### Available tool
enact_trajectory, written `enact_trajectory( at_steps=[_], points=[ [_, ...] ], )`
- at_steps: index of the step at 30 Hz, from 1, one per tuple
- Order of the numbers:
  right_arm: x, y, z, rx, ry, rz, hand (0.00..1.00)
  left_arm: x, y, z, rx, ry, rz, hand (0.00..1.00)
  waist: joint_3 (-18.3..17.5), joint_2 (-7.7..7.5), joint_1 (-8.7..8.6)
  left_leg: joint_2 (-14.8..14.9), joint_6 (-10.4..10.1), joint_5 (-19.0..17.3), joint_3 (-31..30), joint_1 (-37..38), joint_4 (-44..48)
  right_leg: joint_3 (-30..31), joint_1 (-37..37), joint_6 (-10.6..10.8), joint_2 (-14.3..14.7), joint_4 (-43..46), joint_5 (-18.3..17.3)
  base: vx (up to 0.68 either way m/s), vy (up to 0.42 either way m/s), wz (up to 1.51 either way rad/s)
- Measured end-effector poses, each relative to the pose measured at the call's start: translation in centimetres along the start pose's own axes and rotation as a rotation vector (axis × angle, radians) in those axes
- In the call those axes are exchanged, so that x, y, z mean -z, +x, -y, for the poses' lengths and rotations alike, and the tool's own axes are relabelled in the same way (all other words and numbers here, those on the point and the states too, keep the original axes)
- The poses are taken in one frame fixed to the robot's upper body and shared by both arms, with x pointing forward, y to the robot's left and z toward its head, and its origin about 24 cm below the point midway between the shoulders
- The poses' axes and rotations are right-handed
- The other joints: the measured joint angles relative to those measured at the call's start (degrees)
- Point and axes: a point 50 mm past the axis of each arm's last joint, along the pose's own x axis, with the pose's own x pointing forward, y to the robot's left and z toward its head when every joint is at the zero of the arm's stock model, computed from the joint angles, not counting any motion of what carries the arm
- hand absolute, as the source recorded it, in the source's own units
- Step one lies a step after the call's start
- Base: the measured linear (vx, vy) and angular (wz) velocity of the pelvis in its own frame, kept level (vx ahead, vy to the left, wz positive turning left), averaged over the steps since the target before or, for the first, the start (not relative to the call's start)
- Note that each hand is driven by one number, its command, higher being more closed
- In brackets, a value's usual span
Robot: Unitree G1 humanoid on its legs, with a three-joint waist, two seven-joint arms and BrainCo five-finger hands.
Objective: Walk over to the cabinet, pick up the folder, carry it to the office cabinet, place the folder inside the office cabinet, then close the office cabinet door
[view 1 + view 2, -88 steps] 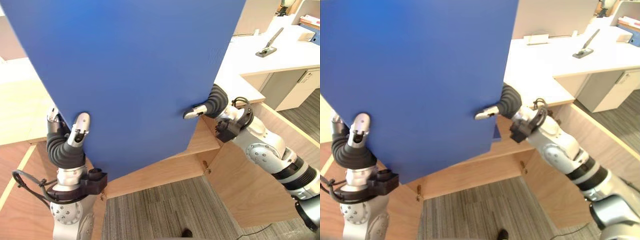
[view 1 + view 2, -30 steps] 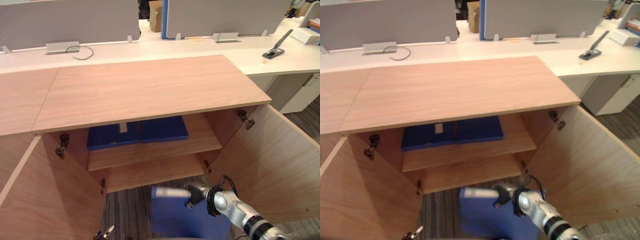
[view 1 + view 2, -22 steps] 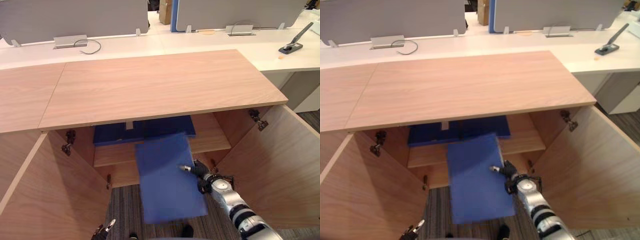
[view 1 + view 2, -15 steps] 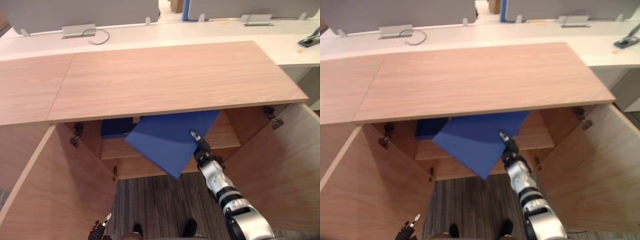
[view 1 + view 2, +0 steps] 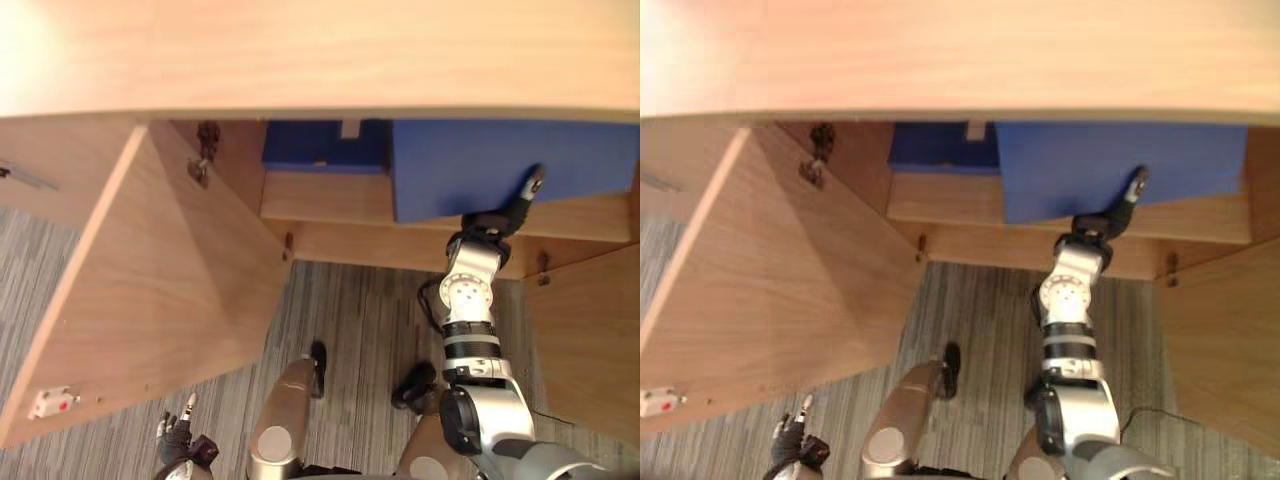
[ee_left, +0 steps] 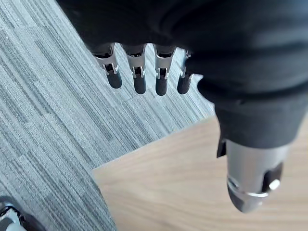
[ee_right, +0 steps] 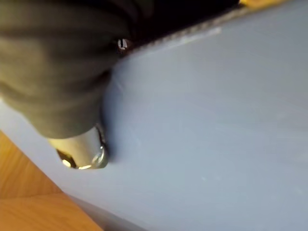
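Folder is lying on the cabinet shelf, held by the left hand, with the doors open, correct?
No, the right hand holds the folder, as the left eye view shows; it does lie on the cabinet shelf, with the doors open.

Head stereo down onto office cabinet [image 5: 160,270], wrist cameras close

The right arm stretches out to the folder [image 5: 480,165] with its wrist bent. The right hand [image 5: 512,208] sits at the folder's lower edge, thumb [image 7: 79,154] laid flat on the blue face. The left hand [image 5: 177,438] hangs low, well apart from the folder, its fingers [image 6: 140,82] straight and holding nothing.
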Motion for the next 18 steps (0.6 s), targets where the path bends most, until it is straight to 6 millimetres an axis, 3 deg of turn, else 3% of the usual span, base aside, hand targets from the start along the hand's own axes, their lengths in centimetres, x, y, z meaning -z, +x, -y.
enact_trajectory(
  at_steps=[5, 8, 18],
  points=[
    [-0.4, 2.3, -7.4, -0.159, 0.043, 0.02, 1.0, -2.0, 0.1, 0.8, 0.009, -0.033, 0.08, 0.0, 1.14, 0.16, -0.23, -0.15, 0.45, -7.03, 0.05, -16.6, 21.06, 6.1, -17.0, -0.63, -6.53, 21.88, -8.3, -0.15, -0.028, 0.14],
    [-1.1, 3.0, -10.3, -0.226, 0.049, 0.037, 1.0, -2.1, 0.1, 0.9, -0.001, -0.036, 0.079, 0.0, 1.56, 0.19, -0.09, -0.31, 0.38, -8.62, -0.29, -22.87, 26.76, 8.09, -23.5, -0.06, -8.23, 28.07, -10.79, -0.11, -0.022, 0.13],
    [-2.1, 4.4, -14.0, -0.282, 0.061, 0.064, 1.0, -2.1, 0.1, 1.0, -0.022, -0.047, 0.062, 0.0, 1.97, 0.4, 0.72, 0.04, -0.26, -8.46, -0.79, -28.36, 30.04, 8.87, -29.08, -1.42, -9.24, 32.23, -12.0, -0.05, -0.004, 0.04]
  ],
)
